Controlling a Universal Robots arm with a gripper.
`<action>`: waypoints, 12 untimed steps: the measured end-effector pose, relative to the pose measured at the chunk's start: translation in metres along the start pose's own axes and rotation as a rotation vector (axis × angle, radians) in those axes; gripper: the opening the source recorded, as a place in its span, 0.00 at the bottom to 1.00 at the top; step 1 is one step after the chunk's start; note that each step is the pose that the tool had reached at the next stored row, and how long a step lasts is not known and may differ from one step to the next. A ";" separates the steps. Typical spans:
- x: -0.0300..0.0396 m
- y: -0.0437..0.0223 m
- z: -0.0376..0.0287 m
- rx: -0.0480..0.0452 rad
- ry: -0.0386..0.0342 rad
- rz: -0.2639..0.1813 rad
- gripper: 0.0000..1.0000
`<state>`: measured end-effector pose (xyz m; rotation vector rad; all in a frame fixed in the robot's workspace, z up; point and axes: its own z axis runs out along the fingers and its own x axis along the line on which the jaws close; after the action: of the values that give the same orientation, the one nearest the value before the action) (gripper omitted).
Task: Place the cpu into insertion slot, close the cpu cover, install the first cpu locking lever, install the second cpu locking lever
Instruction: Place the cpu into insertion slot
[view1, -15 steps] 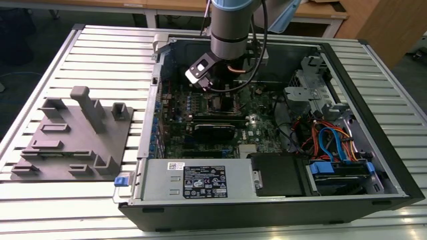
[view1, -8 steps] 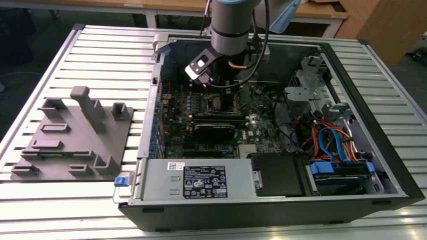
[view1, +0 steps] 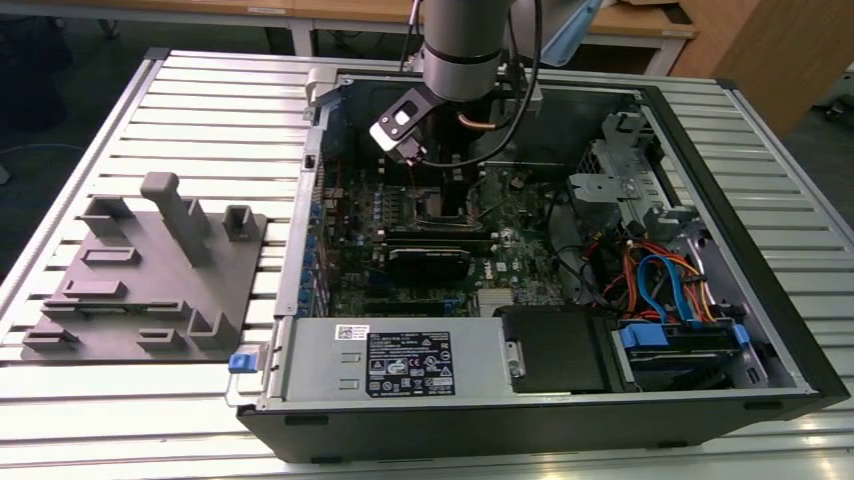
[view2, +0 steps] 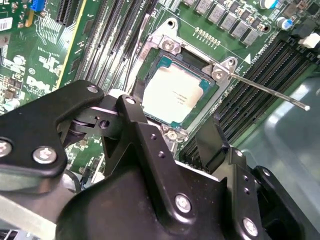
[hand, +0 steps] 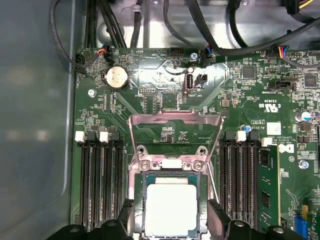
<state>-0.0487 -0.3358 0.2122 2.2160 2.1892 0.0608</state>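
The cpu (hand: 171, 210) lies flat in the insertion slot (hand: 202, 195) on the green board, its silver top facing up; the second wrist view shows the cpu (view2: 175, 95) there too. My gripper (hand: 171, 222) is open just above it, with one black finger (hand: 126, 216) on each side of the socket and wider apart than the chip. The cpu cover (hand: 175, 119) stands flipped up, its square cut-out showing the board behind. One thin locking lever (view2: 270, 92) sticks out free to the side. In the exterior view the gripper (view1: 451, 195) hangs inside the open computer case.
Long black memory slots (hand: 100, 185) flank the socket on both sides. A coin battery (hand: 116, 76) and black cables (hand: 210, 30) lie beyond the cover. In the exterior view a grey fixture block (view1: 147, 270) sits at the left, with the power supply (view1: 400, 360) and drive bays (view1: 667, 340) near the front.
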 end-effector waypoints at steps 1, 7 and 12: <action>0.0000 0.0000 0.0000 0.0001 0.0002 0.000 0.67; 0.0000 0.0000 -0.0001 0.0007 0.0000 0.000 0.47; 0.0000 0.0000 -0.0001 0.0011 0.0000 0.000 0.30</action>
<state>-0.0487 -0.3358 0.2123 2.2165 2.1898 0.0596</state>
